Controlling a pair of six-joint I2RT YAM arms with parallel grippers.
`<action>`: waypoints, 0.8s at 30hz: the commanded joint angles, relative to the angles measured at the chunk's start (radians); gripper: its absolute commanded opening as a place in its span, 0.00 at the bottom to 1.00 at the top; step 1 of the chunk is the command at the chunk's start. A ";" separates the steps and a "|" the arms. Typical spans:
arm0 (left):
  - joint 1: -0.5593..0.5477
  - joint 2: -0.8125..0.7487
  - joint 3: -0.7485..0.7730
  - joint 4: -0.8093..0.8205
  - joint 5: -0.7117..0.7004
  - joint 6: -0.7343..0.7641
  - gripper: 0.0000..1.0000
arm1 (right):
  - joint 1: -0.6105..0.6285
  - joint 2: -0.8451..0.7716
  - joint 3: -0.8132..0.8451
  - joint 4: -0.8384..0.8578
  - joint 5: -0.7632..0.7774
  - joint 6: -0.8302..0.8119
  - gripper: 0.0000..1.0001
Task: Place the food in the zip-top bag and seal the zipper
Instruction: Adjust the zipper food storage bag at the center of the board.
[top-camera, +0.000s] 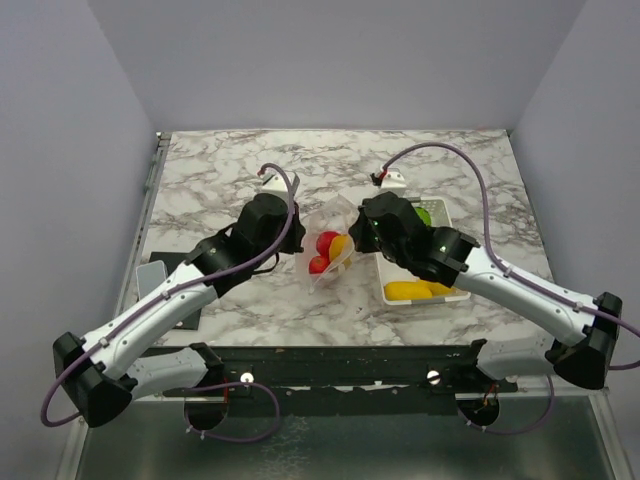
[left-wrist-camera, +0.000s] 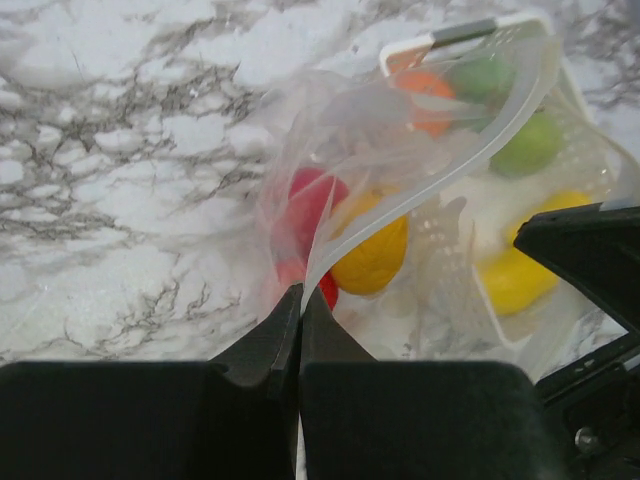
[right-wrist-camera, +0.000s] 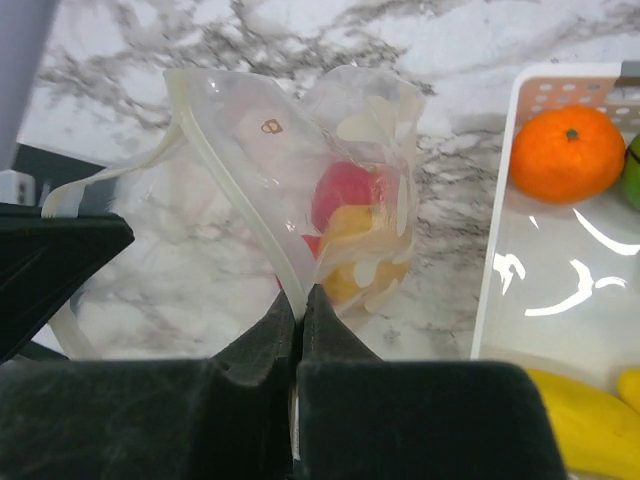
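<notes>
The zip-top bag (top-camera: 333, 222) hangs upright between my two arms at mid-table, its mouth pulled open. Inside lie red food (top-camera: 326, 242) and a yellow piece (top-camera: 341, 247). My left gripper (left-wrist-camera: 300, 292) is shut on the bag's mouth edge, where the zipper (left-wrist-camera: 470, 160) curves away. My right gripper (right-wrist-camera: 303, 292) is shut on the opposite stretch of the zipper (right-wrist-camera: 240, 200). Through the plastic I see a red piece (right-wrist-camera: 345, 190) over a yellow one (right-wrist-camera: 352, 238). More food lies outside the bag: an orange (right-wrist-camera: 568, 152), a green ball (top-camera: 424, 215) and yellow pieces (top-camera: 410, 290).
A white tray (right-wrist-camera: 495, 270) stands right of the bag, under my right arm, holding the loose food. A black mat (top-camera: 180, 268) with a grey pad (top-camera: 150, 272) lies at the table's left edge. Grey walls enclose three sides of the table.
</notes>
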 joint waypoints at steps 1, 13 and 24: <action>0.005 0.063 -0.059 -0.024 0.008 -0.023 0.00 | -0.025 0.055 -0.056 -0.002 0.000 0.005 0.01; 0.008 0.044 0.089 -0.101 -0.066 0.056 0.00 | -0.036 0.072 0.026 0.022 -0.071 -0.021 0.01; 0.008 0.066 0.154 -0.167 -0.124 0.105 0.00 | -0.111 0.172 -0.002 0.151 -0.264 0.019 0.01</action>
